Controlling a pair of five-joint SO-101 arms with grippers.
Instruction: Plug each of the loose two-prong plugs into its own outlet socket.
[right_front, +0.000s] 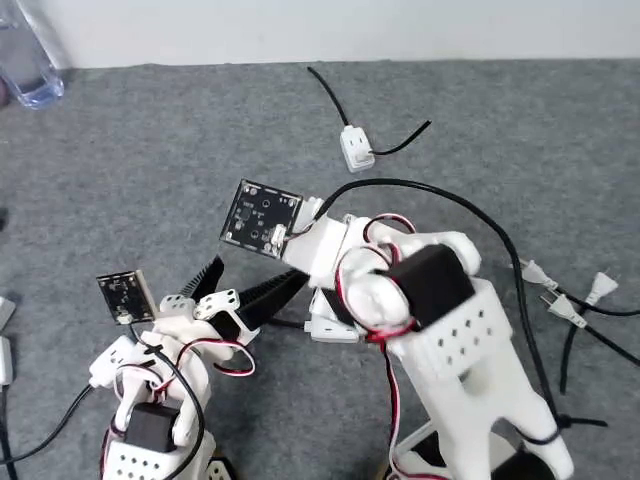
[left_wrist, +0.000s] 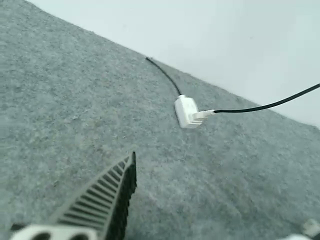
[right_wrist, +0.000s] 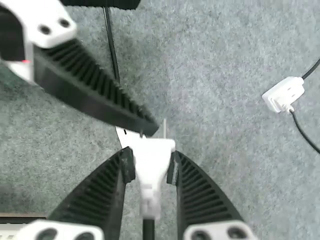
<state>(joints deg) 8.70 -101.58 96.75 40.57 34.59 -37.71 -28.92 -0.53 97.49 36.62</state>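
Note:
My right gripper (right_wrist: 149, 152) is shut on a white two-prong plug (right_wrist: 151, 172), held well above the grey mat with its prongs pointing away from the camera. One black ribbed finger (right_wrist: 95, 90) of my left gripper crosses just in front of those prongs. From above, my left gripper (right_front: 262, 268) stands open, fingers spread wide, at the right arm's wrist. A white outlet (right_front: 355, 148) lies farther back on the mat with a corded plug (left_wrist: 202, 114) in it; the same outlet (right_wrist: 282, 94) shows off to the side. Three loose plugs (right_front: 567, 300) lie at the right edge.
Black cables (right_front: 500, 240) loop over the mat around the right arm's base. A white block (right_front: 330, 328) sits partly hidden under the right arm. A clear bottle (right_front: 25, 60) stands at the back left corner. White parts (right_front: 4, 345) lie at the left edge.

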